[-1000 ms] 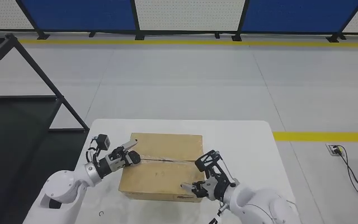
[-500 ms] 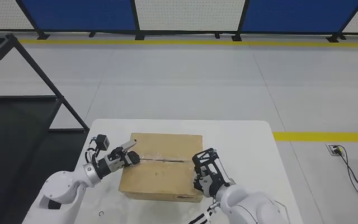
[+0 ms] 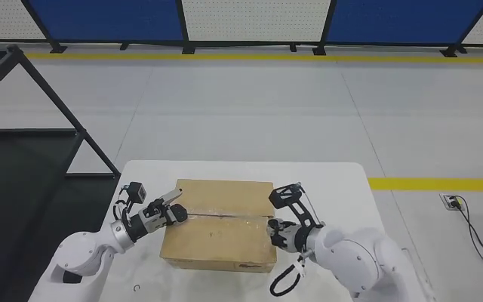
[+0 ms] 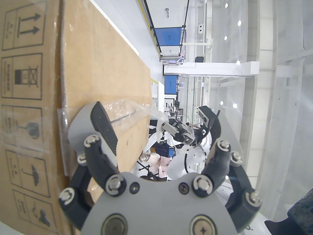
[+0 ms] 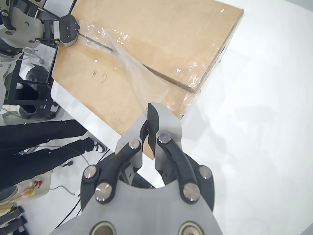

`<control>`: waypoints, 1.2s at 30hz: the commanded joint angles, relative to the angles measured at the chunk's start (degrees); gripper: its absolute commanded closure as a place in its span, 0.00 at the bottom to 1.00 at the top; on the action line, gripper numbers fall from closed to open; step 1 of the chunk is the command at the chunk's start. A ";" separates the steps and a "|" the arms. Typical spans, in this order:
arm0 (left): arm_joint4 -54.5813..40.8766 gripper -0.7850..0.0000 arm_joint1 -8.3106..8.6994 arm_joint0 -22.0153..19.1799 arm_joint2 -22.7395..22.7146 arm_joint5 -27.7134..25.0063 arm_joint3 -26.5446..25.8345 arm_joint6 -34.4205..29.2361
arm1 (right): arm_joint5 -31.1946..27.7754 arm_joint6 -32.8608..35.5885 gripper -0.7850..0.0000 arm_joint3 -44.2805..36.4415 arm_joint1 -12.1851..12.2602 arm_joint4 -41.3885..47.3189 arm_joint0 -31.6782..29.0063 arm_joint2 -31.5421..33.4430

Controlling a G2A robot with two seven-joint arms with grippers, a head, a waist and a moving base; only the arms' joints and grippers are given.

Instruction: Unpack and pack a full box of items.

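Our right gripper (image 5: 151, 121) is clamped on the tape (image 5: 129, 72), stretched off the box's (image 3: 219, 226) seam to unseal it. Our left gripper (image 3: 178, 205), jaws apart, seemingly pins the box on the counter (image 3: 332, 189).

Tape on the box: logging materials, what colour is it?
Clear and glossy tape, best in the right wrist view.

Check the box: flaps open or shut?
Shut. Both top flaps of the box lie flat, meeting at the centre seam. The tape is partly peeled up, its end pinched in the right gripper.
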 commanded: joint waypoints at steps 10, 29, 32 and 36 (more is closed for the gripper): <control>-0.29 0.00 0.15 0.16 -0.02 -0.30 -0.10 -0.14 | -1.76 5.06 1.00 3.61 -0.26 8.53 5.43 0.69; -0.75 0.00 0.32 0.02 0.28 -0.43 0.29 -0.21 | -0.70 9.40 1.00 10.27 0.17 15.62 10.11 1.49; -0.78 0.00 0.35 -0.07 0.31 -0.46 0.41 -0.24 | -0.23 10.77 1.00 12.96 0.17 16.56 11.46 0.95; -0.73 0.00 0.40 -0.17 0.33 -0.49 0.60 -0.23 | 0.27 11.89 0.91 16.54 0.13 17.58 13.26 0.11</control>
